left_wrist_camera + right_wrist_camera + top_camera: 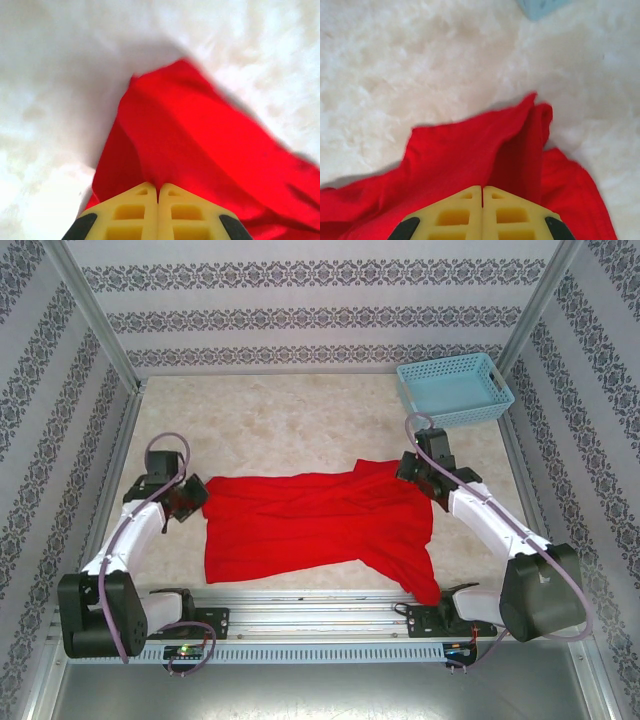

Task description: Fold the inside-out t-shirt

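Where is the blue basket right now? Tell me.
In the top view the blue basket sits at the table's far right corner, beyond the right gripper and apart from the red t-shirt.

We see a soft, matt, wrinkled bright red cloth t-shirt on a smooth, marble-patterned beige table. The light blue latticed basket looks plastic; the ribbed near rail looks like faintly shiny metal.

Light blue plastic basket at far right corner, beige marbled tabletop, patterned walls
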Available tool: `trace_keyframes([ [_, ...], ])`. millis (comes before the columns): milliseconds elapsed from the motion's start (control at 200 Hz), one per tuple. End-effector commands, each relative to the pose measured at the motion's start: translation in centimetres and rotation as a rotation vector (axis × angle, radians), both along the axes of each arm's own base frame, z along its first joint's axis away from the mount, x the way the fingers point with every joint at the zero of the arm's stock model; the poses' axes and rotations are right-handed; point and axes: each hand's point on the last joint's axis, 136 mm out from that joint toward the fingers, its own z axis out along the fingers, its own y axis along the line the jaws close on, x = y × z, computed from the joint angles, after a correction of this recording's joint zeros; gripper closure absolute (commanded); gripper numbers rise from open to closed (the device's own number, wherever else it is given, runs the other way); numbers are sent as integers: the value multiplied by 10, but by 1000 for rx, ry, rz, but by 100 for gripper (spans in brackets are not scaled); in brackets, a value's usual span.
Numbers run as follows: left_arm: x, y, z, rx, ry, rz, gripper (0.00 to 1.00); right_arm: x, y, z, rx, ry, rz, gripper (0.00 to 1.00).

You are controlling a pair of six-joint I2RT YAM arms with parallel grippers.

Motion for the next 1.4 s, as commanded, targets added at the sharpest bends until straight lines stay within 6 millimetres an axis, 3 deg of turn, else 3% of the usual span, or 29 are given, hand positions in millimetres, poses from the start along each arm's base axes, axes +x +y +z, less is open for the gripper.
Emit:
trace_keyframes([
  [0,35,15,58,61,-158,45,100,33,0,46,-32,-129,18,100],
  [150,81,27,104,87,-276,92,100,76,8,89,-28,-251,51,100],
  [220,103,29,115,88,-312,89,100,99,13,103,-34,-306,81,100],
  [310,130,30,117,88,-328,68,100,129,18,108,-28,-335,111,100],
  [425,158,32,102,101,-301,35,100,161,26,103,-30,-359,148,100],
  [525,175,39,78,116,-247,24,100,179,33,92,-42,-367,183,100],
  [634,189,46,49,51,-187,19,100,188,34,83,-28,-368,189,100],
  [729,191,45,44,10,-168,15,100,183,35,88,-13,-385,200,100],
  [859,177,37,61,-37,-188,18,100,153,34,94,26,-359,198,100],
  [974,135,30,60,-91,-161,77,100,101,43,85,80,-299,231,100],
  [1129,61,25,32,-103,-129,165,100,11,37,33,79,-132,186,100],
  [1249,5,21,-10,-80,-39,184,100,-60,23,-32,160,48,85,100],
  [1319,-16,17,-33,-90,17,185,100,-96,10,-70,212,161,-19,100],
  [1364,-26,13,-48,-106,51,188,100,-111,5,-85,247,200,-60,100],
  [1394,-29,12,-55,-115,64,189,100,-117,1,-91,266,211,-83,94],
])
